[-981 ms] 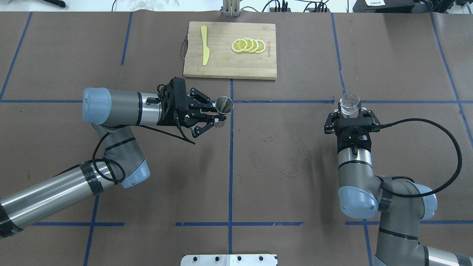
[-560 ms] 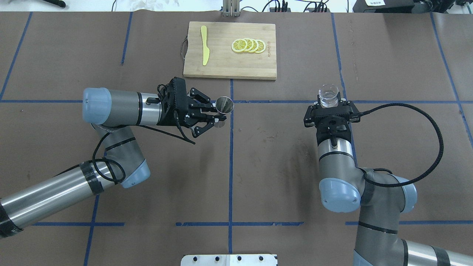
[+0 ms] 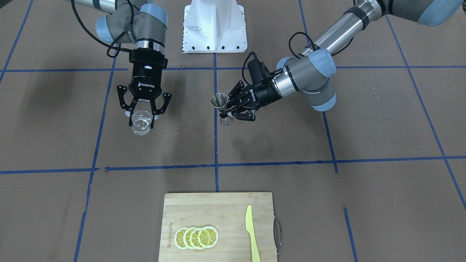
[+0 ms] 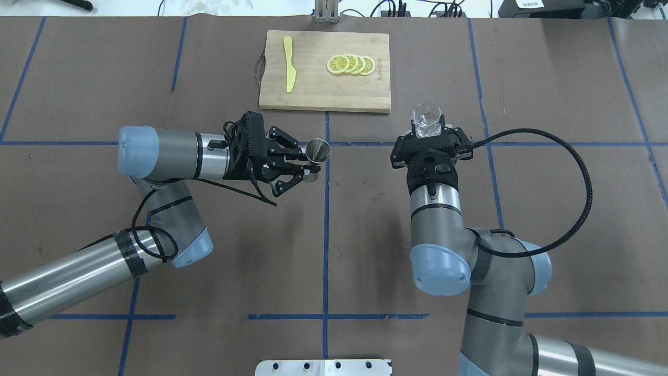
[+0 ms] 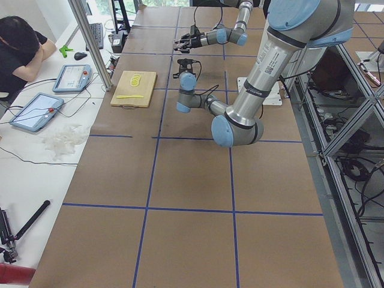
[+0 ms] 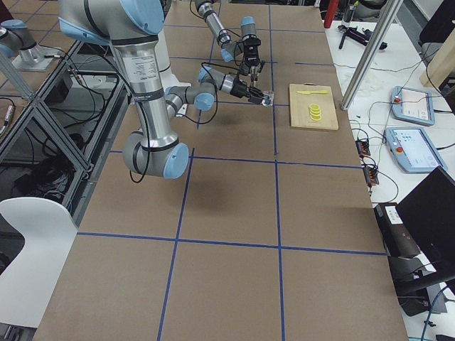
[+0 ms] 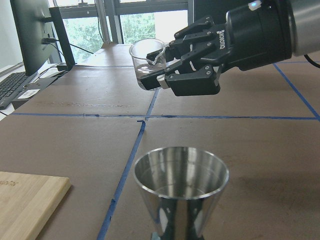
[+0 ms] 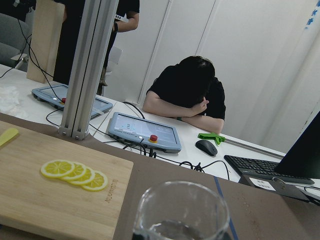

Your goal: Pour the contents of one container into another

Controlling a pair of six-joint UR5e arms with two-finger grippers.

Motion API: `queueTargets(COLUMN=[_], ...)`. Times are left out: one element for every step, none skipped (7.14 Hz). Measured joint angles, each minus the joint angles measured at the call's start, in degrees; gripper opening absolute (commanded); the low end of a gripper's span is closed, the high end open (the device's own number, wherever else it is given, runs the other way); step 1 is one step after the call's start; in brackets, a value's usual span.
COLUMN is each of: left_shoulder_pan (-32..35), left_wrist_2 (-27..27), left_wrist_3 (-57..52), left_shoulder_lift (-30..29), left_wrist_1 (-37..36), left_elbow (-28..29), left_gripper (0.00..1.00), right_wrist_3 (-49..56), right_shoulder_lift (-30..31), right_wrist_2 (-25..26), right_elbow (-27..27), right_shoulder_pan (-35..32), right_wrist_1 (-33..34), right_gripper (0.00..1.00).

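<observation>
Holding both upright so nothing spills.
Your right gripper [image 4: 428, 130] clamps the glass cup [image 4: 427, 118], apart from the jigger [image 4: 318, 150] the left gripper [image 4: 311, 164] pinches.

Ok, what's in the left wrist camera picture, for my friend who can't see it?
A shiny silver metal jigger fills the foreground. Behind it, higher up, the black right gripper holds a small clear glass cup.

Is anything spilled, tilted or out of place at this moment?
Nothing stands out. The glass cup sits upright in the right pincer, the jigger upright in the left pincer, and the table shows no spill.
</observation>
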State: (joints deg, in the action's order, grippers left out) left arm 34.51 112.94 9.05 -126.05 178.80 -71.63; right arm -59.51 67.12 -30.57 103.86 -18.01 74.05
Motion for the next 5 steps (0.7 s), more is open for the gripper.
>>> queueTargets(left_shoulder_pan=[0.0,-0.1,-0.1,-0.1,-0.1], left_wrist_2=[0.0,0.0,0.0,0.0,0.0], left_wrist_3=[0.0,0.0,0.0,0.0,0.0], left_shoulder_lift=[0.0,0.0,0.0,0.0,0.0], left_wrist_1=[0.0,0.0,-0.1,-0.1,-0.1], left_elbow=[0.0,0.0,0.0,0.0,0.0], left_gripper=[0.00,0.00,0.00,0.00,0.00], right_wrist_3=[1.0,3.3,5.3,6.2,6.6], right_shoulder_lift=[-2.2,-4.2,-5.7,-6.8,-7.4], right_wrist_2=[0.2,0.7,1.5,2.2,2.7], right_elbow=[0.2,0.3,0.3,0.3,0.2], right_shoulder_pan=[0.1,0.3,0.7,1.3,2.0], right_wrist_1=[3.5,6.3,7.9,8.5,8.8], right_gripper=[0.00,0.00,0.00,0.00,0.00])
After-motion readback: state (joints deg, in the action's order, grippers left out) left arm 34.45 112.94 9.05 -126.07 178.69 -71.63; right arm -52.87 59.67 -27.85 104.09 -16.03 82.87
